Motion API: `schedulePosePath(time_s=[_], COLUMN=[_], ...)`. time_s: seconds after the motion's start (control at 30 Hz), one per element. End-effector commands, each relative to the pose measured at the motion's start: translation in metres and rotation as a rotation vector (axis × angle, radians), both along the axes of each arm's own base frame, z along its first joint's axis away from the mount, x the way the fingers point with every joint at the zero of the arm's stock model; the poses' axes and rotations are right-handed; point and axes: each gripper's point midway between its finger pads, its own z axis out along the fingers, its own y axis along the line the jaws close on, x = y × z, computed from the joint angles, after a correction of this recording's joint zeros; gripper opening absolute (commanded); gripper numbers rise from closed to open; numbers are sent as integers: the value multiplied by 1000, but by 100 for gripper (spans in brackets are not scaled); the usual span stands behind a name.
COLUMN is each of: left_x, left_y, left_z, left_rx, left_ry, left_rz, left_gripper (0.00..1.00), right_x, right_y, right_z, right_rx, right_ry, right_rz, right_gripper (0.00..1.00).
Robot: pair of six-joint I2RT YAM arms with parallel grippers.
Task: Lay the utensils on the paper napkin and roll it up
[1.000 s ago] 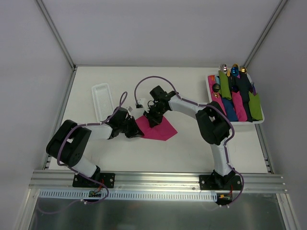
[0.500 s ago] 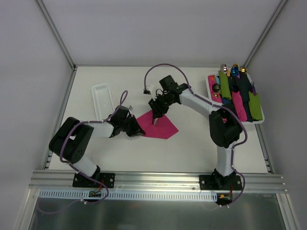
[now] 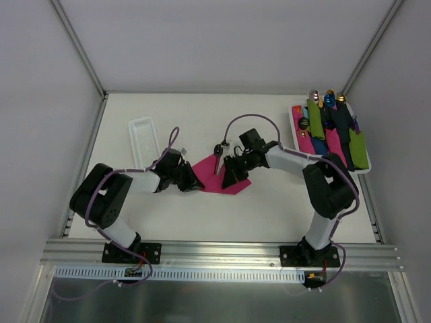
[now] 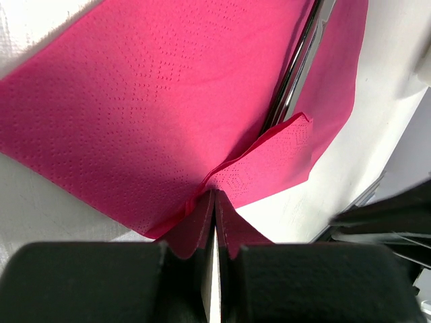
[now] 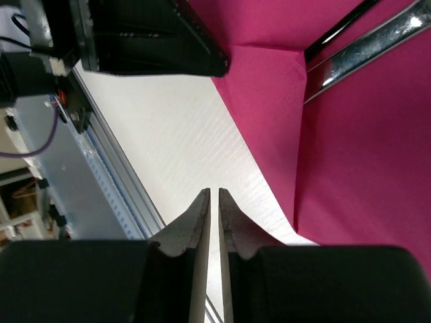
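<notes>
The magenta paper napkin (image 3: 225,180) lies flat at the table's middle. The dark utensils (image 3: 218,159) lie side by side on its upper left part, their ends sticking out past its far edge. My left gripper (image 3: 193,183) is shut on the napkin's left corner, which folds up between the fingers (image 4: 202,222). The utensils (image 4: 296,67) lie just beyond that fold. My right gripper (image 3: 227,179) hovers at the napkin's near right side. Its fingers (image 5: 202,215) are shut and empty over bare table beside the napkin's edge (image 5: 363,155), with the utensils (image 5: 367,47) ahead.
A narrow white ridged tray (image 3: 143,138) lies at the left. A white tray (image 3: 293,121) at the far right holds several rolled napkins in green, blue, pink and black. Metal rails run along the near edge.
My right gripper has moved from the napkin's far side to its near right side. The utensils it covered now lie on the napkin. The left gripper has stayed on the corner.
</notes>
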Motion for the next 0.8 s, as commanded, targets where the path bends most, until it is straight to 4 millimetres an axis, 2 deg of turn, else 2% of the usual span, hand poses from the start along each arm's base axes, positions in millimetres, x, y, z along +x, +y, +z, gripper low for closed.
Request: schedulePosePath(time_s=[0.0, 0.2, 0.4, 0.77], left_x=[-11, -11, -10, -12], left_y=[14, 14, 15, 19], left_z=[-25, -25, -26, -29], left_rx=[97, 98, 103, 124], left_ry=[49, 51, 49, 56], left_rz=[21, 23, 23, 33], left_gripper=[0, 0, 0, 0], right_x=[10, 16, 10, 6], right_y=[22, 26, 26, -2], right_z=[10, -7, -27, -58], right_rx=[93, 72, 43, -33], right_ry=[67, 109, 187, 261], right_rz=[-83, -98, -99, -134], right_gripper=[12, 11, 11, 10])
